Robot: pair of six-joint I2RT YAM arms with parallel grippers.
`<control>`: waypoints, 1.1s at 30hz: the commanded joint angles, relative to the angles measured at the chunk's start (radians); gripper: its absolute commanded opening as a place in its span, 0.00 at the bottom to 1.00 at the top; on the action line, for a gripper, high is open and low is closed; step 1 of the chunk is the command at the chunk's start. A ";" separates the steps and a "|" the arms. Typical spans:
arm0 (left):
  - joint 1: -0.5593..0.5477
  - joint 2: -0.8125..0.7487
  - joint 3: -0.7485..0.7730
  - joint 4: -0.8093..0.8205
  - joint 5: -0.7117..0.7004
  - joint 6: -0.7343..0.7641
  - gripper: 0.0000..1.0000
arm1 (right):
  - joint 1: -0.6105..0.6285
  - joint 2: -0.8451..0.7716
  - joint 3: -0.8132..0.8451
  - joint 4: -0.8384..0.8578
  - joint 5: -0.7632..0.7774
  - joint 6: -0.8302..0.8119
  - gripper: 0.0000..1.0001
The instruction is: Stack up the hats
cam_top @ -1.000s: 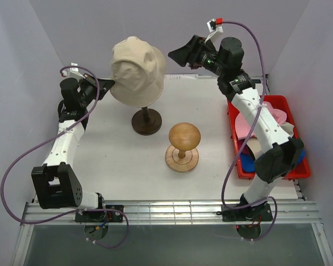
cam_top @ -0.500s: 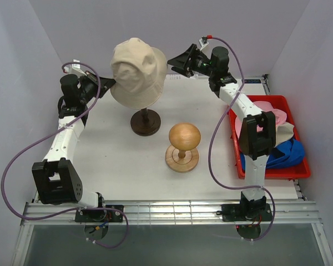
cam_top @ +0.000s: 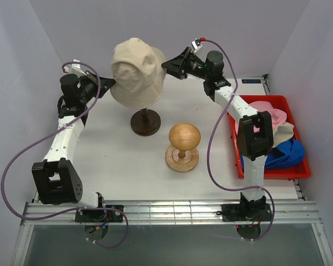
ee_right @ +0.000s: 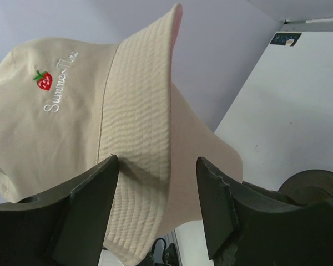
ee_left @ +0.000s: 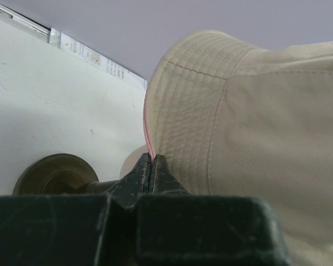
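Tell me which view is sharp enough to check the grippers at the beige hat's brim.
Left wrist: beige hat stitching crisp, evenly lit; left gripper dark but plainly pinched on the brim. Right wrist: brim and lettering sharp; right gripper shadowed, jaws open around the brim. Top view: soft even light, no glare, grippers too small to judge.

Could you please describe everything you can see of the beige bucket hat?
The beige bucket hat is soft woven fabric with a stitched brim, a thin pink line along its edge, and an embroidered strawberry beside white script. It sits upright over the dark wooden stand. The left gripper is shut on its brim; the right gripper is open, straddling the opposite brim.
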 commanded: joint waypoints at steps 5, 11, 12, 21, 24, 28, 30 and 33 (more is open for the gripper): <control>0.012 -0.042 -0.048 -0.046 -0.026 0.008 0.00 | 0.012 -0.063 -0.068 0.094 -0.015 0.021 0.51; 0.012 -0.086 -0.100 -0.007 -0.043 -0.006 0.00 | 0.012 -0.037 -0.029 0.099 -0.019 0.050 0.22; 0.011 -0.091 -0.105 -0.006 -0.048 -0.006 0.00 | 0.010 -0.036 -0.025 0.099 -0.019 0.052 0.17; 0.012 -0.102 -0.120 -0.004 -0.051 -0.005 0.00 | 0.010 -0.065 -0.091 0.162 0.002 0.085 0.36; 0.011 -0.097 -0.110 -0.012 -0.051 -0.002 0.00 | 0.010 -0.068 -0.104 0.197 0.008 0.108 0.50; 0.012 -0.090 -0.097 -0.016 -0.048 0.000 0.00 | 0.013 -0.043 -0.078 0.212 0.005 0.137 0.67; 0.011 -0.088 -0.093 -0.016 -0.048 0.000 0.00 | 0.015 -0.036 -0.067 0.208 0.011 0.145 0.70; 0.012 -0.083 -0.082 -0.018 -0.046 0.003 0.00 | 0.019 -0.022 -0.045 0.208 0.021 0.154 0.72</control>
